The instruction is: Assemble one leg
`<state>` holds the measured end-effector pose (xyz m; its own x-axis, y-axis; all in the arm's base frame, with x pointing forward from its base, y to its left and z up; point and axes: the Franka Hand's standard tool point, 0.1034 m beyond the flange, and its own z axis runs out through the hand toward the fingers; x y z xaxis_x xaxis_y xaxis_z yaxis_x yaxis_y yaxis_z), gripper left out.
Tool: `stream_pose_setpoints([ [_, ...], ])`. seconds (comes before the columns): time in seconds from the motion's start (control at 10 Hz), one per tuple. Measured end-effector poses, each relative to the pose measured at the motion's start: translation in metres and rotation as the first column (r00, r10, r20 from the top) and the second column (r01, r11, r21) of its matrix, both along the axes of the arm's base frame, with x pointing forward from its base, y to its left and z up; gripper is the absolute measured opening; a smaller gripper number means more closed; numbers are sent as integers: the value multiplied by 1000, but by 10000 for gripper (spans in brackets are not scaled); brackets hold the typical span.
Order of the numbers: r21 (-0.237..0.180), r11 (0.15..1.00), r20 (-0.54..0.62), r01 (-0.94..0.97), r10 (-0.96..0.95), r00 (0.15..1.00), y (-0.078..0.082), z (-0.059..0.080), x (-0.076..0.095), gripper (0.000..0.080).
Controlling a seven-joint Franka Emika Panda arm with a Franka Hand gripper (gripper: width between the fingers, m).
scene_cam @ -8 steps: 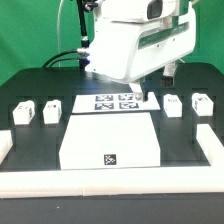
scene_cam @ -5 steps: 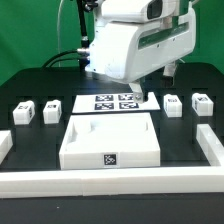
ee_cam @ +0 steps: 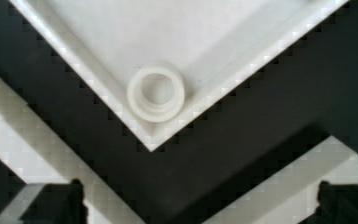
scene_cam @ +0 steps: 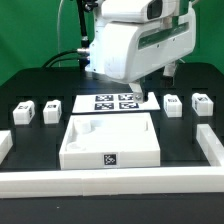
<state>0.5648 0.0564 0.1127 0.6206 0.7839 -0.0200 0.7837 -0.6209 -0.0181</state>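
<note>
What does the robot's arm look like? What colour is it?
The arm is big, chunky and white, with rounded edges and dark stripes along its side. Black cables curl behind it. The end effector at the bottom is small and pale. In the wrist view its fingertips look dark and blurry.

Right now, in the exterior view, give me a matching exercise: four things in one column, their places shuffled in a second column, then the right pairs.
Things
1. large white square plastic panel with round corner sockets
2. thin flat white marker board
3. small white cuboid plastic legs
4. end effector

Places
A. in pairs at the exterior view's left and right
B. centre, nearest the camera
C. above the panel's near corner, on the exterior view's right
D. lying flat just behind the panel

Pairs: 1-B, 2-D, 3-A, 4-C
</note>
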Motion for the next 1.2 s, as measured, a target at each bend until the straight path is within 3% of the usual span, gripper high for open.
stream_pose_setpoints([
  [0.1,2,1000,9,-8,8,1000,0,-1,-1,650],
  [0.3,3,997,3,-82,82,997,-7,-11,-31,650],
  [0.6,-2,961,49,-276,276,960,-18,-18,-54,650],
  [1.2,-1,956,40,-293,292,955,-23,-21,-58,650],
])
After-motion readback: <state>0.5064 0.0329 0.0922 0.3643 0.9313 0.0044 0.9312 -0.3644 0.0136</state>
